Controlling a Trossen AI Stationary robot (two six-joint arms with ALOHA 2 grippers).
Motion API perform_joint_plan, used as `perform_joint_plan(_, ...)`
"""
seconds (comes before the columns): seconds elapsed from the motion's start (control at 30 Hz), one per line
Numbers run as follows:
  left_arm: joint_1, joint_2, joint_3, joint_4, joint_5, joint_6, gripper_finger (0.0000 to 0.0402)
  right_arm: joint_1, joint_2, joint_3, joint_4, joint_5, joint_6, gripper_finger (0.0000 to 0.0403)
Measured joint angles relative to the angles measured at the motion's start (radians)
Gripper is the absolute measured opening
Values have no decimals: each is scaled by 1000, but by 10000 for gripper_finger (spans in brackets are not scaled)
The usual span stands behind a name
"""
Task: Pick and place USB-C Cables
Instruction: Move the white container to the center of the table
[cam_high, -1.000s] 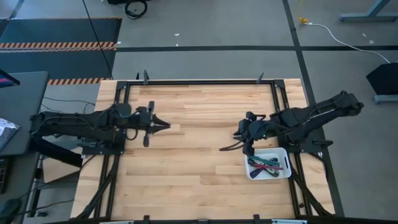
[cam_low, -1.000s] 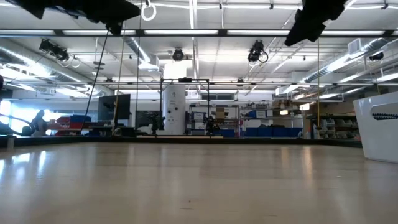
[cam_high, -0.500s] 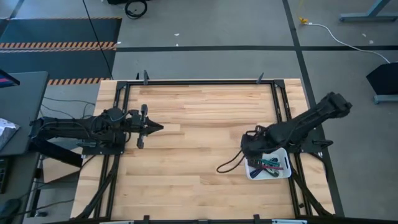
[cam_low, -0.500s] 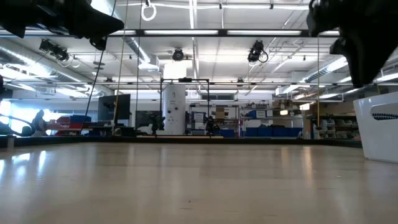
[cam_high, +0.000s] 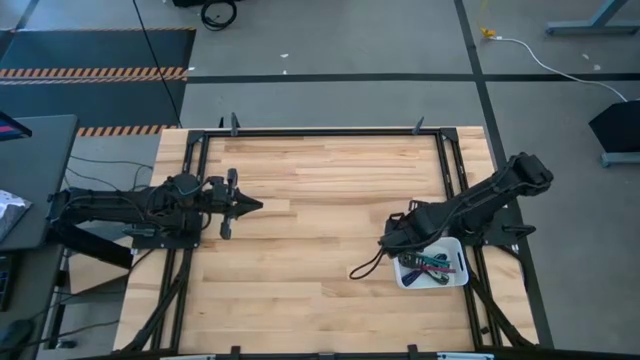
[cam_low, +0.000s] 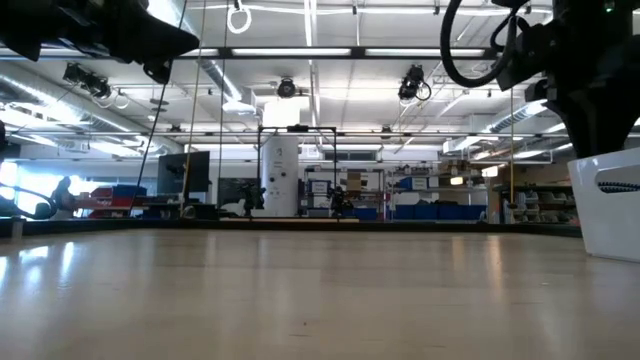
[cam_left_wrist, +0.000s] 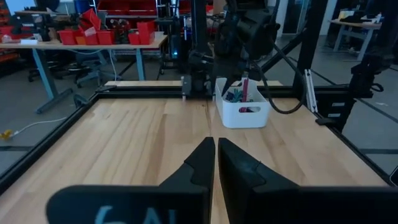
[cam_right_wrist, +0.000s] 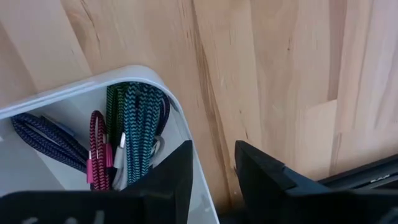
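Observation:
A white bin (cam_high: 461, 264) stands at the table's right near corner. It holds the USB-C cables (cam_high: 428, 266). The right wrist view looks down into the bin's rounded corner (cam_right_wrist: 99, 76), where teal (cam_right_wrist: 140, 124), green (cam_right_wrist: 114, 104), pink (cam_right_wrist: 96, 149) and blue (cam_right_wrist: 43, 134) bundles lie against the wall. My right gripper (cam_right_wrist: 212, 148) hovers above that corner (cam_high: 392, 238), open and empty, with one finger over the bin and one over the bare table. My left gripper (cam_high: 257, 205) waits shut over the table's left half (cam_left_wrist: 216, 142).
A black wire loop (cam_high: 366, 264) hangs from the right arm over the wood to the left of the bin. A black metal frame (cam_high: 320, 132) borders the tabletop. The bin (cam_low: 610, 200) shows at the right edge of the low view, with bare wood across the table's middle.
My right gripper has moved from the table's middle toward the near right, down over the bin's corner, tipping to point downward. My left gripper drew back a little toward the table's left edge, then stayed still.

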Motion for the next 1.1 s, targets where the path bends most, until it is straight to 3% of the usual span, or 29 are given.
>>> perform_joint_plan(0.3, 0, 0, 0, -14, 1, -12, 27, 7, 17, -22, 4, -70, 1, 116)
perform_joint_plan(0.47, 0, 0, 0, -14, 1, -18, 27, 14, 7, -29, 3, -47, 15, 114)
perform_joint_plan(0.7, 0, 0, 0, -19, 1, -22, 27, -9, 11, -141, 85, -76, 1, 107)
perform_joint_plan(0.83, 0, 0, 0, -19, 1, -22, 27, -20, 11, -155, 106, -77, -18, 81)
perform_joint_plan(1.0, 0, 0, 0, -18, 1, -22, 27, -43, 11, -154, 154, -89, -69, 13)
perform_joint_plan(1.1, 0, 0, 0, -18, 0, -22, 27, -70, 8, -153, 208, -88, -69, 12)
